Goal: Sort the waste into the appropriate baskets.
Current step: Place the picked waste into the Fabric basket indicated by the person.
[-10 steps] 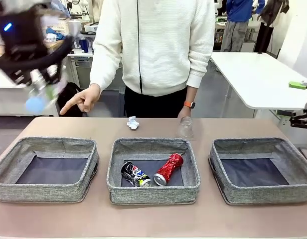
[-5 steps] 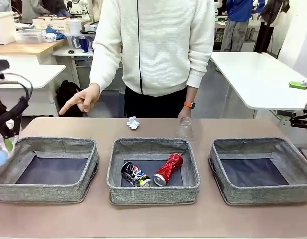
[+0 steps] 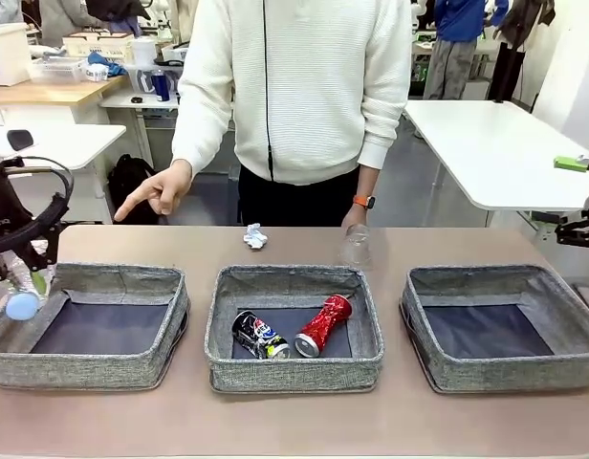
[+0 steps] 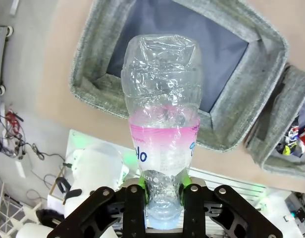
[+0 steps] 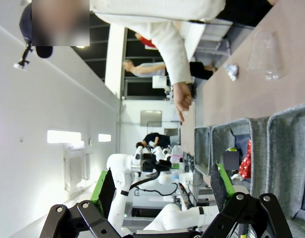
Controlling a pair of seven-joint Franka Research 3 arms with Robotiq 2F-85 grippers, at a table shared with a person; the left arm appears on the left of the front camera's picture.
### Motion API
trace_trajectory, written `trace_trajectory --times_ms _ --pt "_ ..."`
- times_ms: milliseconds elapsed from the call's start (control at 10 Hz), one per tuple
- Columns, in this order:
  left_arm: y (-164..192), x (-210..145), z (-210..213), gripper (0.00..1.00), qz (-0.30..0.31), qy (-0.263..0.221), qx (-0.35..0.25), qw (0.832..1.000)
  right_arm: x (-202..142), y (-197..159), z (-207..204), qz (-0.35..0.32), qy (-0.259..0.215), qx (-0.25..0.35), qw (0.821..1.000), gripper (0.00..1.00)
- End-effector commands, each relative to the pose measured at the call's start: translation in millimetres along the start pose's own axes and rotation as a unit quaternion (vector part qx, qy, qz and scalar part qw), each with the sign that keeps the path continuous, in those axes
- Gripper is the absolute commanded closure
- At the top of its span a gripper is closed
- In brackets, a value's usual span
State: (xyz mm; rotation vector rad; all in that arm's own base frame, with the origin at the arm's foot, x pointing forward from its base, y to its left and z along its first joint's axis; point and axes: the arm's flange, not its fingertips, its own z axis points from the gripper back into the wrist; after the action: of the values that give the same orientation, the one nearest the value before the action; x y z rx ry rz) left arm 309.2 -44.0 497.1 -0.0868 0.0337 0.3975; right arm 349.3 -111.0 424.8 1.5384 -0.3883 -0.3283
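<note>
We found the left gripper at the table's left end, its wrist bent so the fingers slanted downward. In its wrist view the left gripper was clamped on the neck of the clear plastic bottle, one finger on each side. The blue cap sat back between the fingers. The bottle's crumpled body stuck out straight ahead of them. Past the bottle's far end lay the left basket, with the middle basket off to one side.

From the front, the bottle hung at the fingers over the left basket's outer wall. The middle basket, one bin further from this gripper, held the crushed dark can and the crushed red can side by side. The right basket lay farthest from it.

Beyond the baskets the crumpled white paper wad and the clear plastic cup rested on the table. The person's hand pointed downward above the table's far edge.

The right gripper hung off the table's right end. In its own view the right gripper had its jaws spread wide with nothing between them.
</note>
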Motion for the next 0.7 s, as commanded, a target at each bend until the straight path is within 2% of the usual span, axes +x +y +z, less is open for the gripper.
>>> trace_trajectory --times_ms 0,100,200,300,400,500,600 --pt "-7.6 3.2 0.0 0.78 -0.006 0.006 -0.012 1.0 0.8 1.2 -1.2 0.01 -0.002 0.01 1.0 0.0" --pt "-10.0 4.3 -0.9 0.78 -0.008 0.01 -0.01 1.0 0.8 1.2 -1.2 0.01 -0.002 0.01 1.0 0.0" --pt "-11.3 5.4 -0.8 0.21 -0.01 0.011 -0.012 1.0 0.8 1.2 -1.2 0.01 -0.002 0.01 1.0 0.0" --pt "-11.6 6.6 -0.1 0.21 -0.016 0.012 -0.013 1.0 0.8 1.2 -1.2 0.01 -0.002 0.01 1.0 0.0" --pt "-13.3 7.6 0.9 0.0 -0.017 0.01 -0.009 1.0 0.8 1.2 -1.2 0.01 -0.002 0.01 1.0 0.0" --pt "-14.8 8.4 2.4 0.17 -0.017 0.008 -0.011 1.0 0.8 1.2 -1.2 0.01 -0.002 0.01 1.0 0.0" --pt "-16.5 8.6 4.9 0.0 -0.017 0.002 -0.014 1.0 0.8 1.2 -1.2 0.01 -0.002 0.01 1.0 0.0"
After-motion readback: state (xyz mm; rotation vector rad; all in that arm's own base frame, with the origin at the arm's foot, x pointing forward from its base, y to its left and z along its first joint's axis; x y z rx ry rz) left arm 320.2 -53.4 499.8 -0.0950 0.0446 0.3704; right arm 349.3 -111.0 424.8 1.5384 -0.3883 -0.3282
